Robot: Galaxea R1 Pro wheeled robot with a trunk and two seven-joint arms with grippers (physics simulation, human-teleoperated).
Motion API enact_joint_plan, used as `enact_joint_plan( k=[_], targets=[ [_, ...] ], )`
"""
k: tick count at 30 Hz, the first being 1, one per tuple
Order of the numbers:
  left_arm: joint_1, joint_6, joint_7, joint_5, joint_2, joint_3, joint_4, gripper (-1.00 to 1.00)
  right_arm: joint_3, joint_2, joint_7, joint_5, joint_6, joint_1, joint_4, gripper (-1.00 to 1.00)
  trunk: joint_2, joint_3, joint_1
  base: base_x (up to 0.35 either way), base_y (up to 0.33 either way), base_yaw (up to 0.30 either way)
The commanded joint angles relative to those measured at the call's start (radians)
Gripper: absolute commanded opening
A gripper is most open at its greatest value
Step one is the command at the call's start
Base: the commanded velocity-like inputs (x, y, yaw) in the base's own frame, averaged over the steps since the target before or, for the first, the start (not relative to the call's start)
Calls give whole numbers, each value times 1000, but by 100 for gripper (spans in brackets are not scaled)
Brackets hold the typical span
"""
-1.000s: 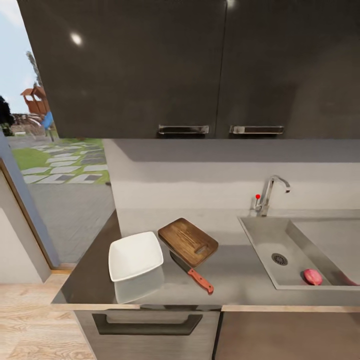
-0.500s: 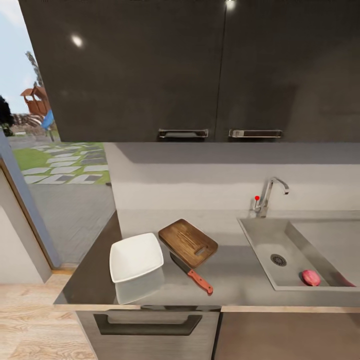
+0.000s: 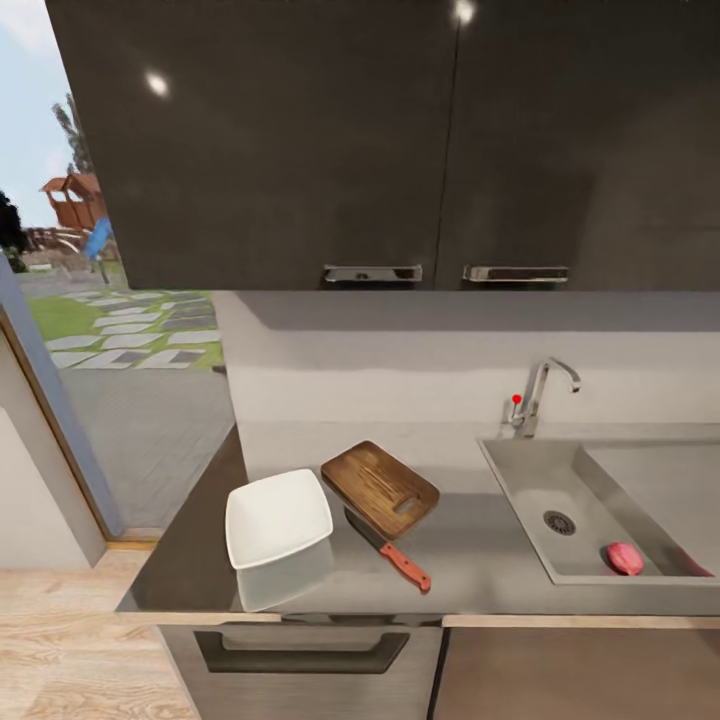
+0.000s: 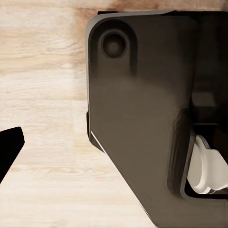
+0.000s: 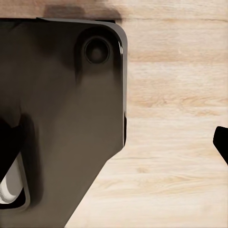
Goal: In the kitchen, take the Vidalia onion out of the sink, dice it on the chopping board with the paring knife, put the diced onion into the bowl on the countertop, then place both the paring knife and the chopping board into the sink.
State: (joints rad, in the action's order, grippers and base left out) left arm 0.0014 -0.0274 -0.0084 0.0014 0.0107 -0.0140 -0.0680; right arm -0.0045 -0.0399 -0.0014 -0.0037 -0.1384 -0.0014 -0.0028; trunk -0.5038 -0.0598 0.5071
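Four task things sit on or in the worktop in the head view, and none has been touched. Compared with the pictures of a second ago the whole scene has slid a little right and down in the frame: the upper cabinets' lower edge and handles sit lower, and the bowl, board and knife all moved together by the same small amount. That is the camera travelling with the robot, not the things moving; I judge the robot is settling its stance before the counter, and the first step, fetching the onion, has not begun.

Going left to right: at the left edge a doorway [image 3: 90, 330] opens on a garden. On the countertop [image 3: 470, 560], lower left of centre, stands the white bowl [image 3: 277, 517], empty. Just right of it lies the chopping board [image 3: 379, 488], set at a slant, its near edge close to the paring knife [image 3: 388, 551], whose red-orange handle points toward the counter's front edge. Further right, the tap [image 3: 540, 392] stands behind the sink [image 3: 520, 480], and the Vidalia onion [image 3: 625, 558], a pinkish lump, rests in the basin's near right corner, beside the drain.

Both wrist views look down at pale wooden floor past the robot's dark base, so the arms likely hang low. A dark fingertip edges each view, but whether either gripper is spread or closed I cannot tell.
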Motion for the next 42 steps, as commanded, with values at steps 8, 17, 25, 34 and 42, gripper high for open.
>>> enact_joint_plan(
  k=[8, 17, 25, 34, 42],
  targets=[
    [0, -2, -1, 0, 0, -1, -1, 100, 0, 0, 0, 0, -3, 0, 0, 100, 55, 24, -30, 3, 5, 0],
    [0, -2, -1, 0, 0, -1, -1, 100, 0, 0, 0, 1, -3, 0, 0, 100, 104, 46, -57, 0, 0, 0],
    [0, -2, -1, 0, 0, -1, -1, 100, 0, 0, 0, 1, -3, 0, 0, 100, 104, 46, -57, 0, 0, 0],
    [0, -2, -1, 0, 0, -1, -1, 100, 0, 0, 0, 1, -3, 0, 0, 100, 104, 46, -57, 0, 0, 0],
    [0, 8, -5, 1, -18, -7, 9, 100, -3, -17, 17, 18, -6, 17, -11, 100, 104, 46, -57, 0, 0, 0]
  ],
)
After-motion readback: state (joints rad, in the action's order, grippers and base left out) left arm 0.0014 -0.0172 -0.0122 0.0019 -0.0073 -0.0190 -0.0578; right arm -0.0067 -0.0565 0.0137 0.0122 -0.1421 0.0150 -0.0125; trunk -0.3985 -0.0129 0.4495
